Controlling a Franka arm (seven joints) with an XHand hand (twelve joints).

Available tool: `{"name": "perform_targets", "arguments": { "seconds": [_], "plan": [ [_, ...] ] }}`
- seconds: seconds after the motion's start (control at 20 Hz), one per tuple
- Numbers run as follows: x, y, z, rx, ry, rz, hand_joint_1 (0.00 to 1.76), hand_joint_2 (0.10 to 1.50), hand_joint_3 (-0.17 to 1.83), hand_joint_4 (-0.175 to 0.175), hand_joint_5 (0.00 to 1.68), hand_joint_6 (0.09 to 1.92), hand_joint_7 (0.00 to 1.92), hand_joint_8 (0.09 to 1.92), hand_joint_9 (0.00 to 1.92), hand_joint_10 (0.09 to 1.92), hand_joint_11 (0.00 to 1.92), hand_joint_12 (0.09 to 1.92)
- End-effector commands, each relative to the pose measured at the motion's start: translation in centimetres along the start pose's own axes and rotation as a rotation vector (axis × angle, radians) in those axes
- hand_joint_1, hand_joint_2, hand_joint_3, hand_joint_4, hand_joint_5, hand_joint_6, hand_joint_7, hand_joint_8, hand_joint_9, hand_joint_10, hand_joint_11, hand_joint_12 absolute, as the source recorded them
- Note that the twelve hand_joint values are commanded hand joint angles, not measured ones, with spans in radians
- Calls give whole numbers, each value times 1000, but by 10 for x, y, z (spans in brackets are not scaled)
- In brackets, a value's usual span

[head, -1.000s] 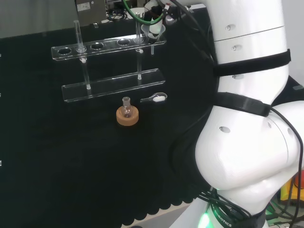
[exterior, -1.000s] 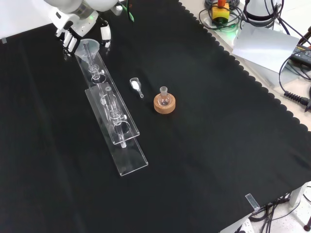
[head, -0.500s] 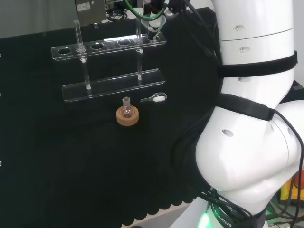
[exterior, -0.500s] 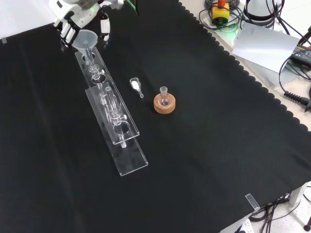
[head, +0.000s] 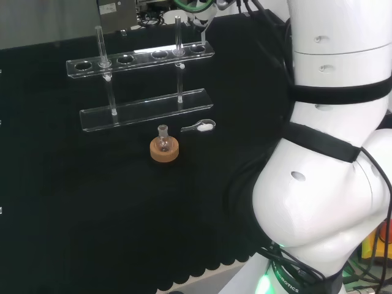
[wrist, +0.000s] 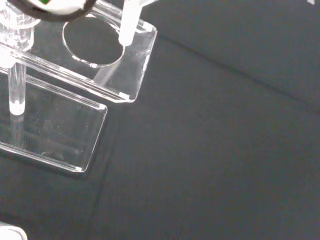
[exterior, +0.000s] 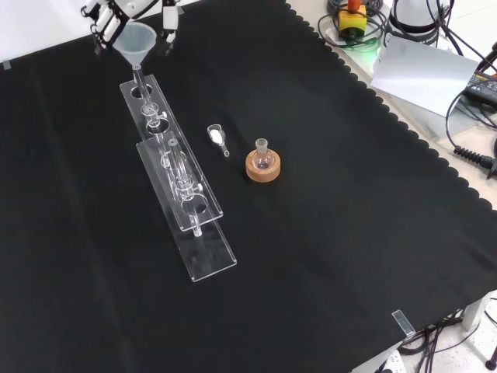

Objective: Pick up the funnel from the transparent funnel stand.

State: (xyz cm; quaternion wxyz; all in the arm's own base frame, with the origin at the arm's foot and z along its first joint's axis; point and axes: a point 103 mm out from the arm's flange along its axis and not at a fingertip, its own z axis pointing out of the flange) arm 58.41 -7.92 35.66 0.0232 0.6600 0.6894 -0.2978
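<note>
**Funnel lifted above the clear stand**

On black cloth (exterior: pixel 326 256) covering the bench. At top left of front view, clear funnel (exterior: pixel 137 40) grasped by the hand (exterior: pixel 109 14), with fingers curled around its cone. Stem pointing down, tip just over the end hole of transparent funnel stand (exterior: pixel 177 181); cannot tell whether touching the stand. In wrist view, white stem (wrist: pixel 127 22) hanging beside the round end hole of the upper shelf. Right of the stand in front view, small white scoop (exterior: pixel 218 138) lying flat. Just beyond, small glass flask (exterior: pixel 262 155) sitting upright in cork ring (exterior: pixel 263 168). In head view, big white arm link (head: pixel 331 153) at right.
</note>
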Motion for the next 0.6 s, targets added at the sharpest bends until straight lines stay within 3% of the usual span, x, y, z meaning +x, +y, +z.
{"name": "perform_targets", "arguments": {
  "seconds": [0.05, 0.6],
  "plan": [
    [-9, -57, -12, -12, -1, 49, 903, 757, 532, 10, 636, 162, 447, 645, 919, 613, 309, 1316],
    [7, -137, -7, -11, 12, 80, 912, 744, 554, 7, 594, 246, 441, 653, 933, 602, 323, 1303]
  ]
}}
